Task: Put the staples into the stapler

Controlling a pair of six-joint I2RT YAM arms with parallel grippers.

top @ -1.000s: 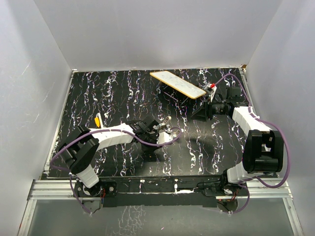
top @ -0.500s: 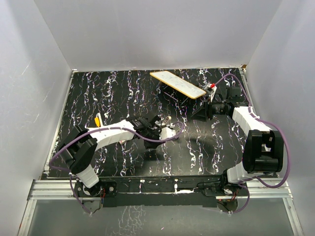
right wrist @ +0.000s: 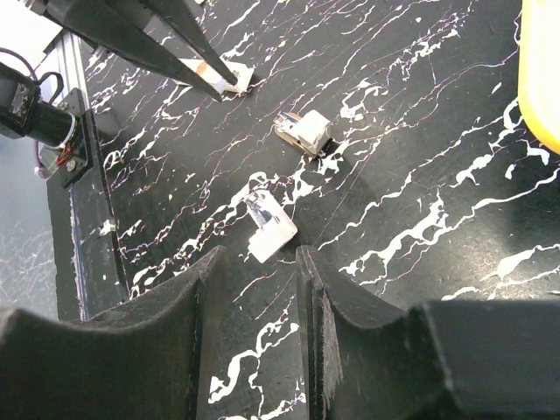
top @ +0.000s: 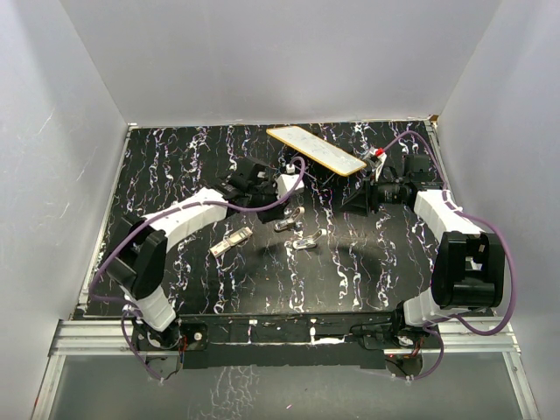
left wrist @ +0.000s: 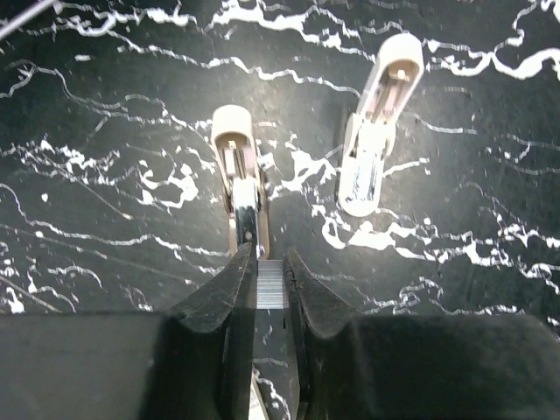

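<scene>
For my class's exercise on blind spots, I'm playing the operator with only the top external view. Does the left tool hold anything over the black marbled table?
Observer: Yes. The left wrist view shows the left tool pinching a short silver strip of staples.
Operator: And the right tool?
Observer: Its wrist view shows the right tool standing open, with nothing in it.
Operator: Where is that strip relative to the small whitish-silver mini stapler?
Observer: Just short of the end of its shiny metal channel, nearly in line with it.
</scene>
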